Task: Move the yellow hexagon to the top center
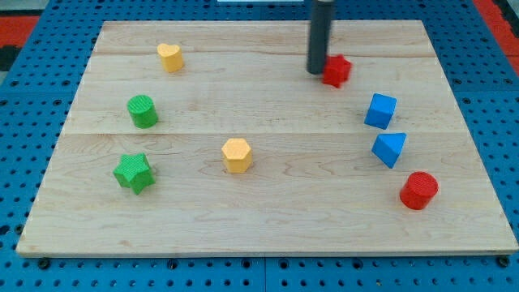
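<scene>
Our tip rests near the view's top, a little right of centre, just beside and apparently touching the left face of a small red block whose shape we cannot quite make out from here; it may be a star or a pentagon. We carry no claw at all, only the straight rod, so there is nothing to spread or press together.

The yellow hexagon sits near the middle of the wooden surface, toward the view's bottom and left of our tip, and well apart from it. That is the relation the coming move turns on: the goal, the top centre, lies almost straight up the view from the hexagon, while we stand on the goal side of it. To push it upward, we judge that we must first travel down past the hexagon and come in from below it, so the push runs toward the view's top. Passing on its right looks open, since no block lies between us and it.

The other blocks lie off the likely path: a yellow heart-like block at the upper left, a green cylinder and a green star at the left, a blue cube, a blue triangular block and a red cylinder at the right. The red block beside our tip is the nearest thing to the goal spot, and could be nudged if the hexagon drifts right.
</scene>
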